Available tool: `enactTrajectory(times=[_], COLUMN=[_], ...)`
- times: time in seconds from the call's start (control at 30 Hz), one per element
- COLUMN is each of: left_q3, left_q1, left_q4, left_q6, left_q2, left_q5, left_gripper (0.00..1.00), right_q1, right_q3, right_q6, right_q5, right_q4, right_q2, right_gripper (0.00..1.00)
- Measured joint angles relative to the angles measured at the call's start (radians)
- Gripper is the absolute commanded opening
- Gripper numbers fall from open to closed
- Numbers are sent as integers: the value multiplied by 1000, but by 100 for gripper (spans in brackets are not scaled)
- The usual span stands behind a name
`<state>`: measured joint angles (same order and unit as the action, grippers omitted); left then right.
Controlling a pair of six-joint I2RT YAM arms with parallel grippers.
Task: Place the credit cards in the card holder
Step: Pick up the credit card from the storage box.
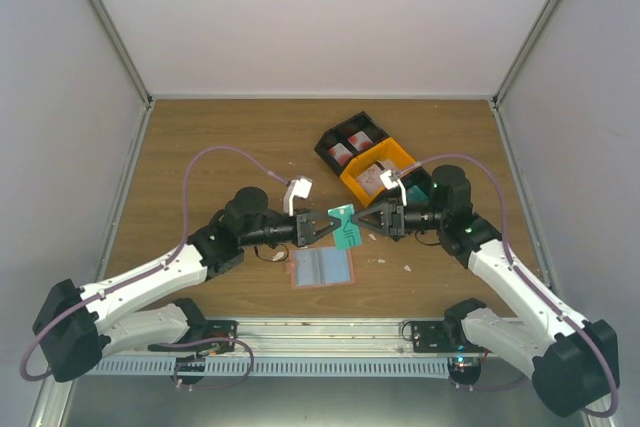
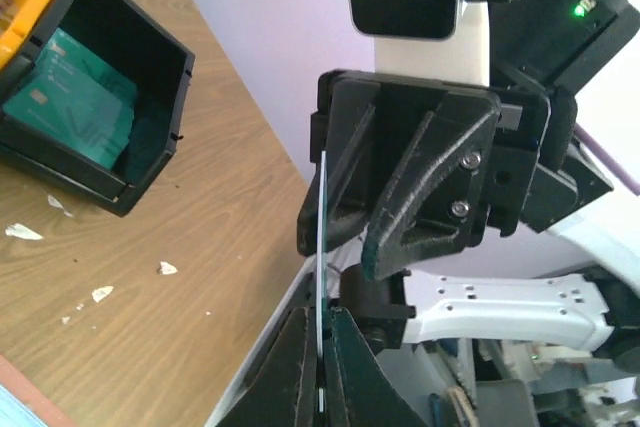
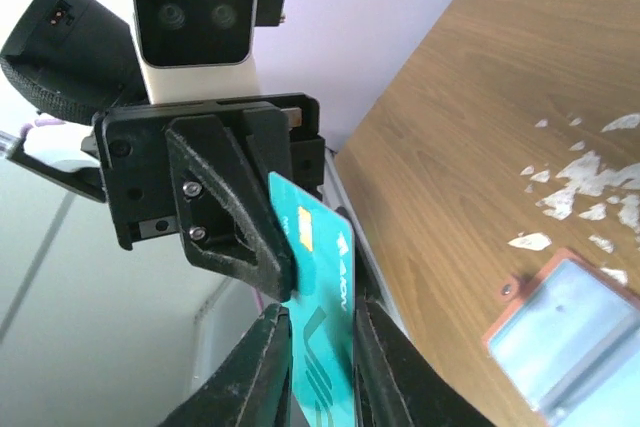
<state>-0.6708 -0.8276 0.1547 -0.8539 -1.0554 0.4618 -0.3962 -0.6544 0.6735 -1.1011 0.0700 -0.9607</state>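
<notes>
One teal credit card (image 1: 347,232) | left pincer (image 2: 320,347) clamped on it | right pincer (image 3: 320,322) slightly parted | lettering unclear

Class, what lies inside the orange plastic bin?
A white rectangular plastic card with red markings lies in the orange plastic bin. The right arm's white camera covers part of the bin, hiding anything beneath.

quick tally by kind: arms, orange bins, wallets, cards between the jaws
arms: 2
orange bin: 1
wallet: 1
card between the jaws: 1
total: 5
</notes>
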Motion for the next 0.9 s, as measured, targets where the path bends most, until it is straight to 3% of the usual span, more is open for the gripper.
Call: enactTrajectory(times=[0.33,0.43,0.5,0.6,0.73,0.9], left_q3=[8,10,18,28,42,59], left_q1=[28,45,50,52,54,56], left_q4=[2,20,34,47,53,53], left_q6=[-59,-80,-89,-97,-97,-97], left_q2=[29,32,32,32,32,31], left_q5=[32,39,45,50,51,60], left_gripper=[0,0,0,0,0,0], right_q1=[-53,-73,-78,-81,-88,-92], right_q3=[63,72,73,79,95,103], right_q6=[-13,-13,-2,6,22,39], right_q5=[1,0,3,11,24,47], right_q4=[-51,-67,-77,-88,-118,-155], right_q2=[34,34,34,31,23,10], right_gripper=[15,5,3,17,23,4])
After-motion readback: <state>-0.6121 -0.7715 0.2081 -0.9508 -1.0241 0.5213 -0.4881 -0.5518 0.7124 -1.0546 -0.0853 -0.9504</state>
